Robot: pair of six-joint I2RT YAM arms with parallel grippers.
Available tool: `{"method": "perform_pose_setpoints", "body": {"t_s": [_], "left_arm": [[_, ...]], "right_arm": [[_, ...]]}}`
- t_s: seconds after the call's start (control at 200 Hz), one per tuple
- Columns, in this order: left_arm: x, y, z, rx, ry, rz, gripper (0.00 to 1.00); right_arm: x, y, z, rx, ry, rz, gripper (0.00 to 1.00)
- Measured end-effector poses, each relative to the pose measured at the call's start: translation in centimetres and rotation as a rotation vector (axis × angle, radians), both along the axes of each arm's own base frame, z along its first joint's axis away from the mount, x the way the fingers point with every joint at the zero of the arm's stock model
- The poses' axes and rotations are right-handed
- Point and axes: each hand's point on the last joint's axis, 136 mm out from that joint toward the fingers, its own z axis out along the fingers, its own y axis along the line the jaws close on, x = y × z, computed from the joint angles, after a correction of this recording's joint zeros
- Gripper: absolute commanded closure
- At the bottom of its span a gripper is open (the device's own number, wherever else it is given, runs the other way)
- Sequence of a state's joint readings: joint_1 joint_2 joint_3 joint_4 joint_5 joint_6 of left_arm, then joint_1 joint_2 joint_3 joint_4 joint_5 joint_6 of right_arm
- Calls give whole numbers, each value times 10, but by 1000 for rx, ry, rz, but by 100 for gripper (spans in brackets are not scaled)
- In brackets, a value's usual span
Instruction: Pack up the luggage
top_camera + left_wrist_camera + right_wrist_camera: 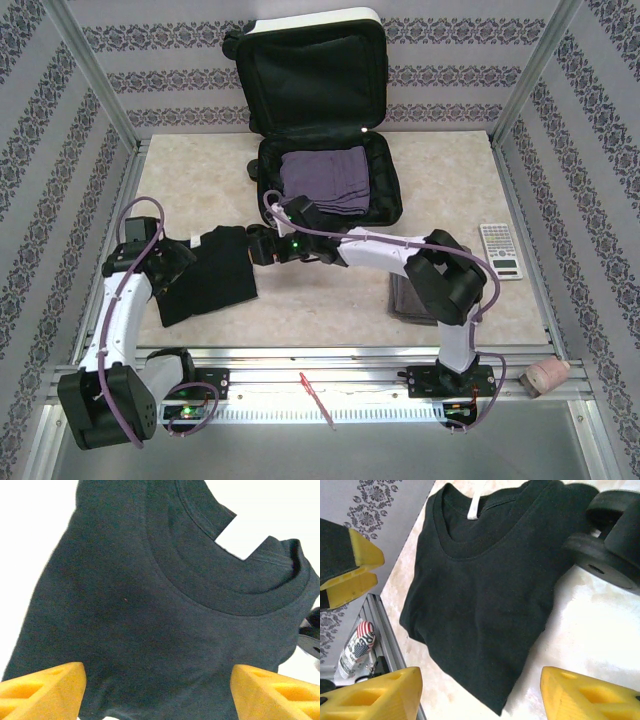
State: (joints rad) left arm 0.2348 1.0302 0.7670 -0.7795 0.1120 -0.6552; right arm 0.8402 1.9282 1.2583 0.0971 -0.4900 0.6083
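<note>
Lying open at the table's far edge, lid propped against the back wall, the luggage (315, 85) looks rigid-shelled and light; take it by the rim. Black T-shirt (215, 275) near the left edge: soft, limp. Left gripper (157, 690) and right gripper (480, 692) hover over it, jaws apart, empty.

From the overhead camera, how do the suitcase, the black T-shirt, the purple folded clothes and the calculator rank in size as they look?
1. suitcase, by far.
2. black T-shirt.
3. purple folded clothes, only slightly smaller than the shirt, so this ranking is unsure.
4. calculator, clearly smallest.
</note>
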Motion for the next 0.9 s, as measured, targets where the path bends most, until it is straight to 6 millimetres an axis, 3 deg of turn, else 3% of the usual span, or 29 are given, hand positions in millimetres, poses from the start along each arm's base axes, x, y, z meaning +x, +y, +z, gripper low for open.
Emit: {"method": "perform_pose_setpoints", "body": {"t_s": [0.155,0.315,0.575,0.759,0.904], "left_arm": [[-4,18,0,42,7,26,28],[-1,33,0,105,-33,34,27],[-6,52,-12,169,-56,92,28],[-12,54,-33,168,-42,104,28],[-9,55,-37,173,-58,105,29]], "right_arm": [[-4,6,-19,-26,32,-22,36],[-3,11,-36,-60,49,-38,36],[-3,38,-43,-99,37,-29,35],[-4,37,-58,-173,56,-47,35],[2,40,-69,-211,65,-62,34]]}}
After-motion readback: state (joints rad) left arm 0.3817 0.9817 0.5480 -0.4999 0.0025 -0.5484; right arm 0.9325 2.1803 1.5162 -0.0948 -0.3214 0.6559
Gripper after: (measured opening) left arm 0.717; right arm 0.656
